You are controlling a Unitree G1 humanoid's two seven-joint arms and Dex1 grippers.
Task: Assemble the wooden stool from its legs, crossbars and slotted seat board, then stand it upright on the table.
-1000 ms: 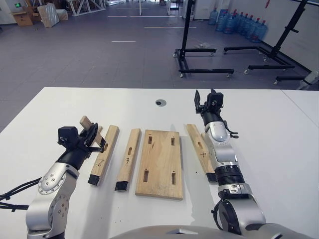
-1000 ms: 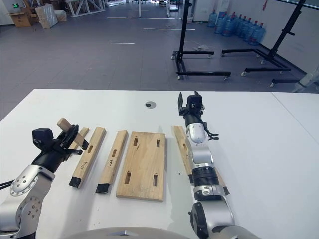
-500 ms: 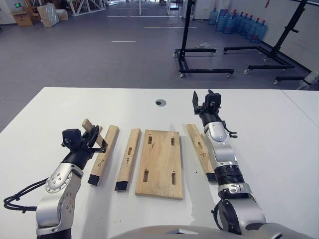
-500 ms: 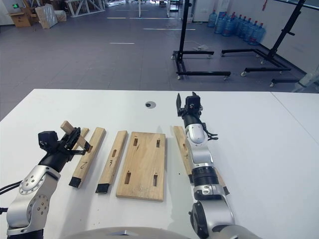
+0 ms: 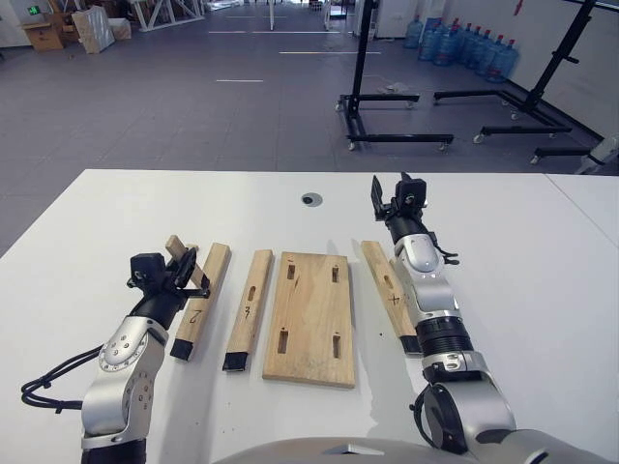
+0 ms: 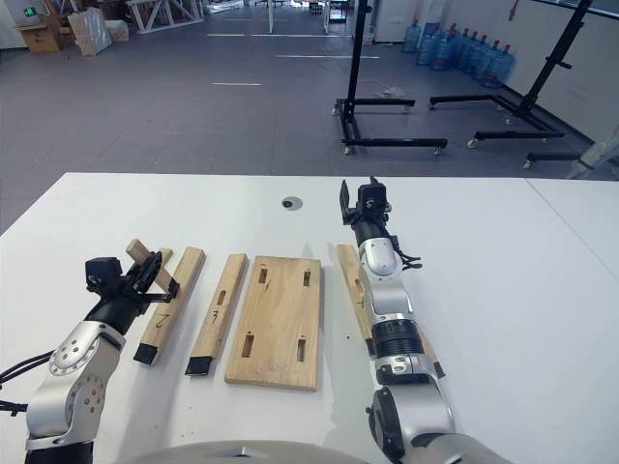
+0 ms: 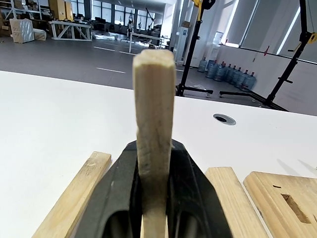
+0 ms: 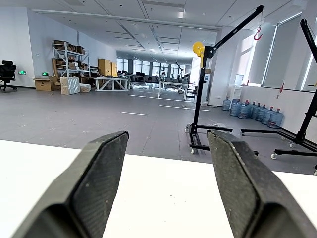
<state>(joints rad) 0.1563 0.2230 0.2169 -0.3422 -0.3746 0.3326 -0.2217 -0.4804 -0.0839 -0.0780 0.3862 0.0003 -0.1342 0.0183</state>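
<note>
My left gripper (image 5: 186, 269) is shut on a short wooden crossbar (image 7: 154, 99), which tilts up just left of the far end of the leg marked 2 (image 5: 201, 300). Another leg (image 5: 250, 307) lies between that one and the slotted seat board (image 5: 309, 317), flat at the table's middle. A third leg (image 5: 385, 282) lies right of the board, partly under my right forearm. Past that leg's far end, my right gripper (image 5: 391, 196) stands open above the table, its fingers (image 8: 94, 183) holding nothing.
A small round hole (image 5: 310, 199) sits in the white table (image 5: 542, 261) behind the board. A short wooden piece (image 6: 161, 257) lies under the left gripper beside the leg marked 2. Black stands and water bottles are on the floor beyond the table.
My left arm has shifted right and down with the crossbar, closer to the leg marked 2. The right gripper has edged slightly left and farther away, still open.
</note>
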